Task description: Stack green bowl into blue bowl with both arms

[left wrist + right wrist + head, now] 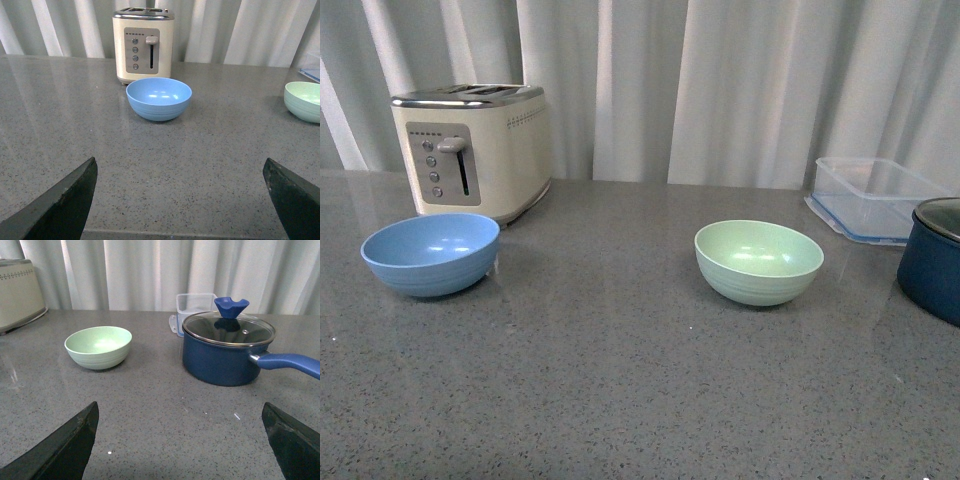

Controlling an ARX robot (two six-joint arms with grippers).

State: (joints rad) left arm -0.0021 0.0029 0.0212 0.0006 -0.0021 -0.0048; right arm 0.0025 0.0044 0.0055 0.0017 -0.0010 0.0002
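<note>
The grey desk (620, 400) lies bare across the whole lower half of the front view, and a broad stretch of it separates the two bowls. The blue bowl (430, 255) sits at middle left, just in front of a cream toaster (472, 150). The green bowl (758, 262) stands upright, right of centre. At the right edge a dark blue lidded pot (932, 260) and a clear container (875, 198) stand near the green bowl. The left tool (180, 200) and right tool (180, 440) hang spread wide, holding nothing.
</note>
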